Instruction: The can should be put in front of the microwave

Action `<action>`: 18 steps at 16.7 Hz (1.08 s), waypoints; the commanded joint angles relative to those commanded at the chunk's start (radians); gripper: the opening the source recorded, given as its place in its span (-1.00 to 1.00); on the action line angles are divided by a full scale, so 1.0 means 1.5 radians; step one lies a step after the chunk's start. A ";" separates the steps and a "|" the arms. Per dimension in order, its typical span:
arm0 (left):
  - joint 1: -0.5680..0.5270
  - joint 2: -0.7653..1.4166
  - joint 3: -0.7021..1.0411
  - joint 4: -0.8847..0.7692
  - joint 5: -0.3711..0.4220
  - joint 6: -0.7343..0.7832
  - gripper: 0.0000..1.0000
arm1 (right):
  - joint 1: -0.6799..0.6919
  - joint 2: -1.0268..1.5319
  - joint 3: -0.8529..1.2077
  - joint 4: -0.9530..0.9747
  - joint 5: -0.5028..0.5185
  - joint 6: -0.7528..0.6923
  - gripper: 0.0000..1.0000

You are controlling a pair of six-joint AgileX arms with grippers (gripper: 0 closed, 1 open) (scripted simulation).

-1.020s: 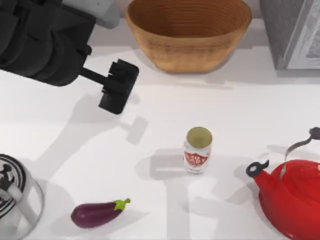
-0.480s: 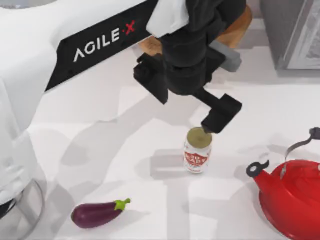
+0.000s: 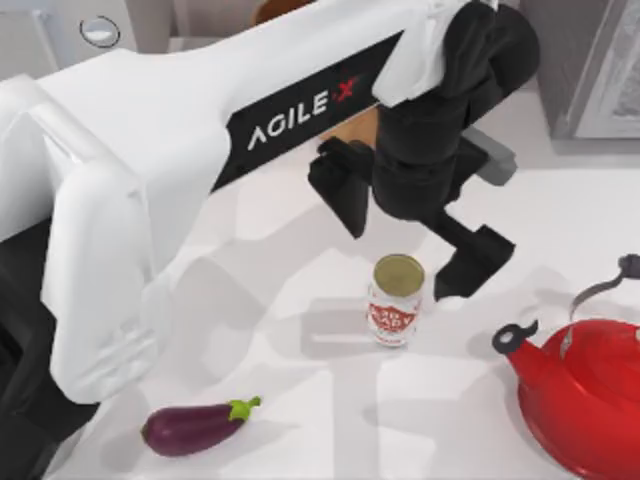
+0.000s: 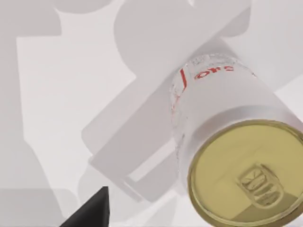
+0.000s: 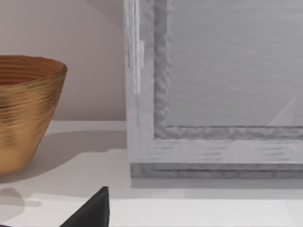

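Observation:
The can (image 3: 397,300) stands upright near the table's middle, white label with red logo and dull gold top; the left wrist view shows the can (image 4: 236,156) close up from above. My left arm reaches across the table, and my left gripper (image 3: 410,235) hangs open just behind and above the can, one finger to each side and neither touching it. The microwave (image 3: 70,35) is at the back left, largely covered by the arm, with one silver knob (image 3: 98,30) showing. My right gripper (image 5: 90,213) is parked facing the back right corner.
A red kettle (image 3: 585,395) stands at the front right, close to the can. An eggplant (image 3: 195,425) lies at the front left. A darker grey box (image 3: 580,70) fills the back right corner. Beside it stands the wicker basket (image 5: 23,109).
My left arm has swung in from the back left. Its gripper has moved right and forward to hang over the can. The can has stayed put.

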 joint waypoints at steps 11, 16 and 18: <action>0.002 0.001 -0.152 0.154 0.000 0.001 1.00 | 0.000 0.000 0.000 0.000 0.000 0.000 1.00; 0.001 0.002 -0.155 0.157 0.000 0.001 0.85 | 0.000 0.000 0.000 0.000 0.000 0.000 1.00; 0.001 0.002 -0.155 0.157 0.000 0.001 0.55 | 0.000 0.000 0.000 0.000 0.000 0.000 1.00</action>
